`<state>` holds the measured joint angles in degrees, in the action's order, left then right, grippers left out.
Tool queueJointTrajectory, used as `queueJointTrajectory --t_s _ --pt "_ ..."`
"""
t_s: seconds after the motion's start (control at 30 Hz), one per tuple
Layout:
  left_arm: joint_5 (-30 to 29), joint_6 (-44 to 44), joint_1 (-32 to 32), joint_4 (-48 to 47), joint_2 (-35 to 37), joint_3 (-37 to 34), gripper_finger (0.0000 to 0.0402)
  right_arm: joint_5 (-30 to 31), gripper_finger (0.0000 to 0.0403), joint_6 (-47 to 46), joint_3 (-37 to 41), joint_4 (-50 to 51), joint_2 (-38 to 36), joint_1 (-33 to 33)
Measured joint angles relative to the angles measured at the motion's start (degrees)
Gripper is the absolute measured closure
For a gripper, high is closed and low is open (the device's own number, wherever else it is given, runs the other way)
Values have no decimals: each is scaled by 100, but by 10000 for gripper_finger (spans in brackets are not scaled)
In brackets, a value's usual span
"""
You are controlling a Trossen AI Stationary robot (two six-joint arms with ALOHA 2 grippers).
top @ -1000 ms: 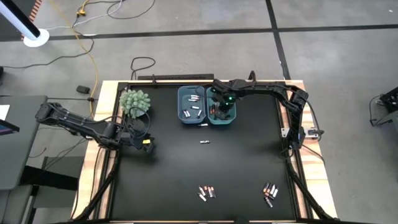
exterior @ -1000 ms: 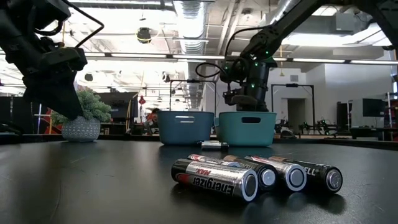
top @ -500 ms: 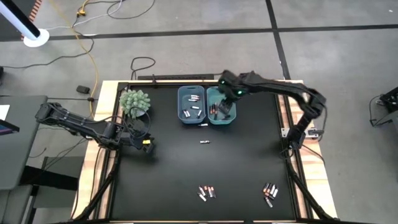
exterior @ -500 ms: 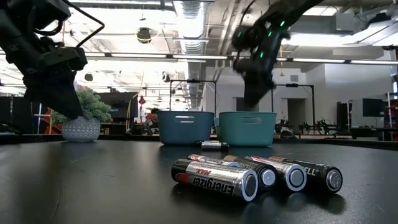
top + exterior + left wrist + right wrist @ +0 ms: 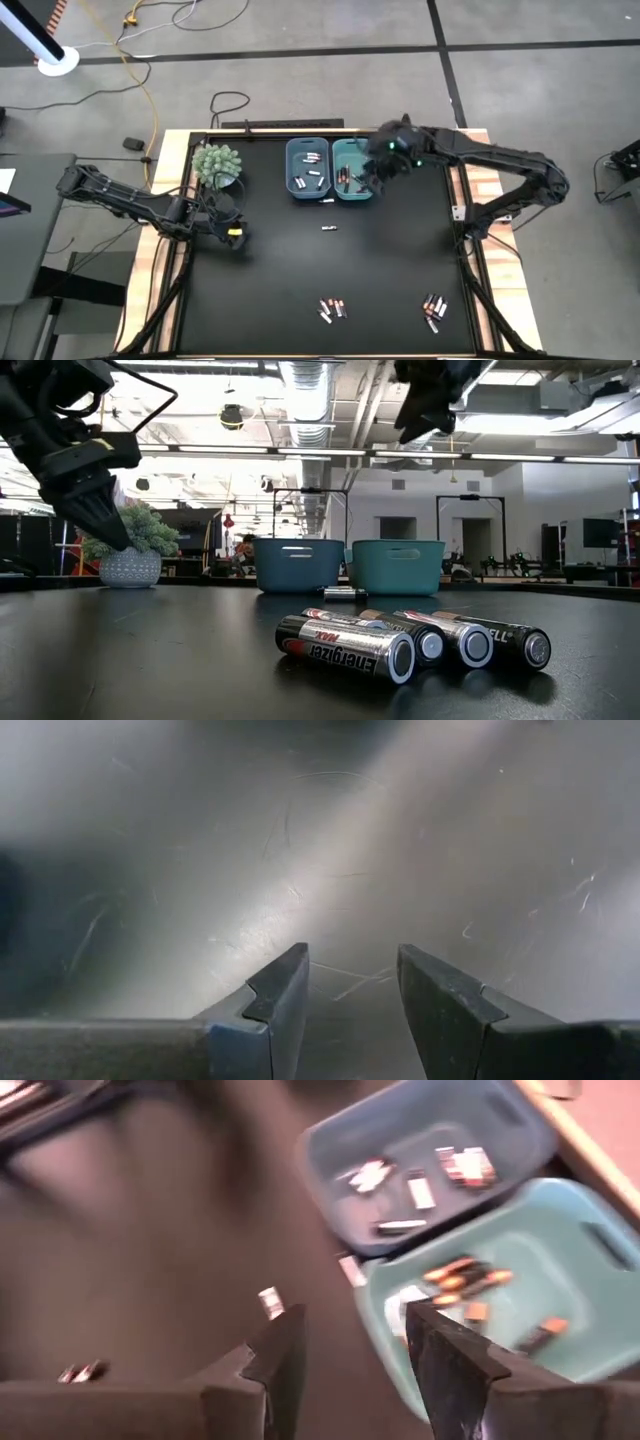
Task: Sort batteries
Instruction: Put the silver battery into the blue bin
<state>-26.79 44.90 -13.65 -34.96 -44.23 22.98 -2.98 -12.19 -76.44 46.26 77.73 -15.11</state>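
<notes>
Two bins stand side by side at the table's far middle, a blue bin (image 5: pixel 307 168) and a teal bin (image 5: pixel 350 172). Each holds several batteries (image 5: pixel 452 1276). Loose batteries lie on the black table: one (image 5: pixel 328 228) mid-table, one (image 5: pixel 325 201) by the bins, and two clusters (image 5: pixel 332 308) (image 5: pixel 433 310) near the front edge. My right gripper (image 5: pixel 355 1345) hangs open, high over the teal bin's right side (image 5: pixel 379 175), with nothing between its fingers. Low at the table's left, my left gripper (image 5: pixel 352 982) is open over bare table and also holds nothing.
A potted plant (image 5: pixel 217 163) stands at the far left, just beyond my left gripper. The near cluster of batteries (image 5: pixel 400 642) fills the low view's foreground. Bare black table lies between the bins and the front clusters.
My right gripper has risen out of the teal bin, high above its rim, and gone a little toward the table's right edge. My left gripper has stayed in place and rolled slightly about its own axis.
</notes>
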Motion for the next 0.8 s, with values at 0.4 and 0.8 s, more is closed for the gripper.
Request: queueJointTrajectory --t_s 0.4,0.8 --pt "-2 -867 0 -3 -2 0 253 -2 250 285 6 -651 1527 1423" --pt "0 -870 0 -57 -1 0 253 0 266 391 6 -1804 3239 1534"
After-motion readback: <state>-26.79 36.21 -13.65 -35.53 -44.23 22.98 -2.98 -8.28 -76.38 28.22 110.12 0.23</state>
